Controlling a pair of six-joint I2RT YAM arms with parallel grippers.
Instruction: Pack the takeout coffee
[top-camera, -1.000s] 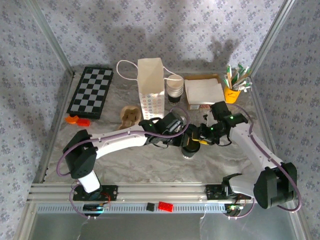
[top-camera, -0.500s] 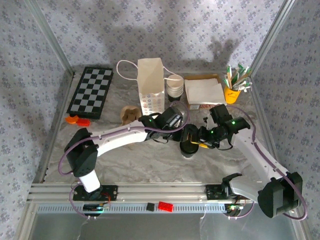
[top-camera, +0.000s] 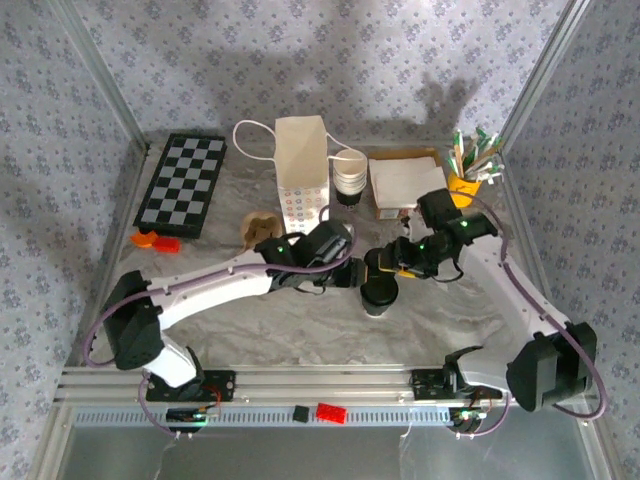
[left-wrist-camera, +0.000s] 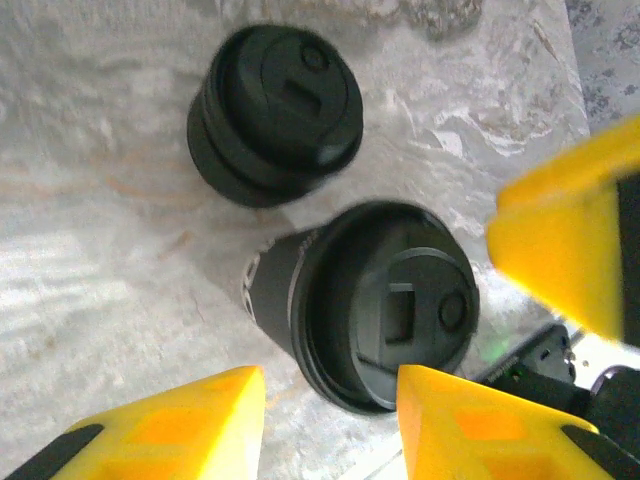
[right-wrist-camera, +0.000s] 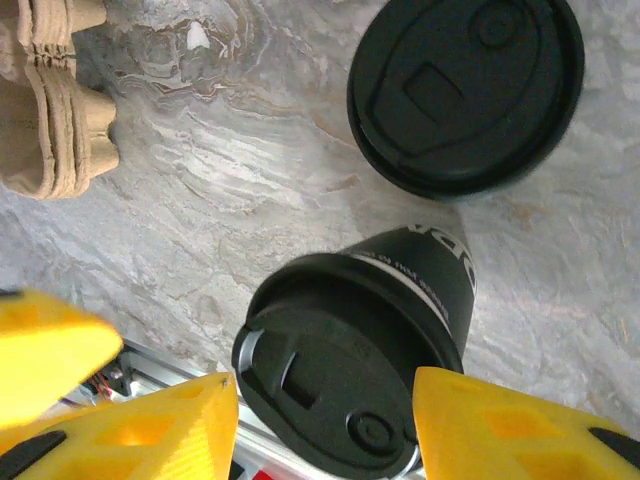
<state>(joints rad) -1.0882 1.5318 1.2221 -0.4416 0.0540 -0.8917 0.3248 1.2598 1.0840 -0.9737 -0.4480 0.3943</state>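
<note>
The lidded takeout coffee (top-camera: 380, 288) is waiting unbagged on the bench (top-camera: 300, 332), the left end effector (left-wrist-camera: 330, 385) hanging part-open at its 9 o'clock holding nothing, the right end effector (right-wrist-camera: 322, 380) hanging part-open above and beside it at 3 o'clock, also empty. Overhead is showing the white paper bag (top-camera: 302, 175) at 11 o'clock; wrist cameras are resolving a neighbouring black lid stack (left-wrist-camera: 275, 100).

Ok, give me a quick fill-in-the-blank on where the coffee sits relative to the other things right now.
The takeout coffee stands on the ___, outside the white paper bag.
Beside it sits a stack of black ___.
The cardboard cup carrier lies on the ___ arm's side of the coffee.
Missing: table; lids; left.
</note>
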